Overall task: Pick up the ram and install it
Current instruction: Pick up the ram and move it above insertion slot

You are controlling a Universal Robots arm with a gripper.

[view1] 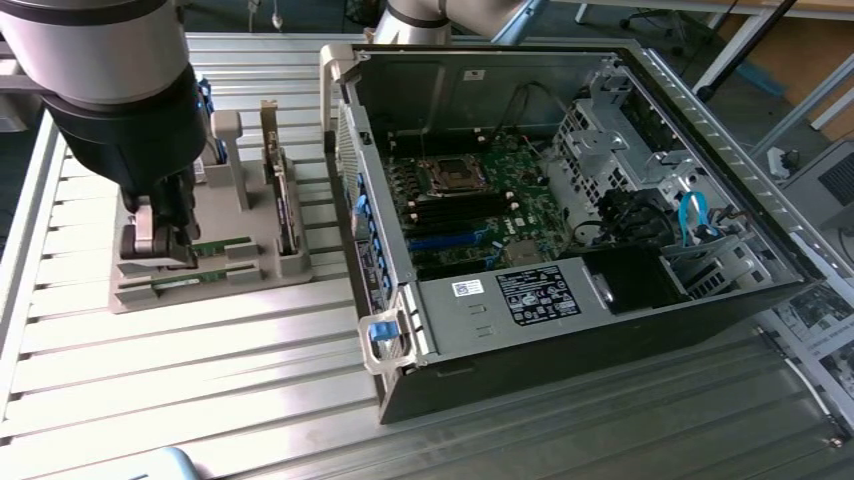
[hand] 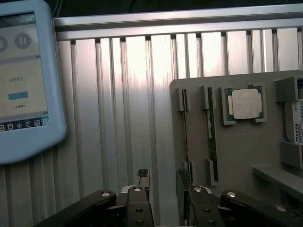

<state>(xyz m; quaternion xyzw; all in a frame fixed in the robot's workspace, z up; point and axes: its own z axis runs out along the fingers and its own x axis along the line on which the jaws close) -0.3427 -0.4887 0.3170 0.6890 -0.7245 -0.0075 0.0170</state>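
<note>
In the exterior view, the gripper is seen low over a grey parts tray beside an open computer case; its labels cannot be read. In the wrist view, the fingers are spread apart and empty. The ram is stood on edge in the tray, beside the processor.

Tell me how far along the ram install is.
Done: nothing visible yet. The ram sits in its slot on the grey holder. In hand: the open pincer hovers at the holder's edge, empty. Left: gripping the ram, carrying it to the open computer case, seating it.
</note>
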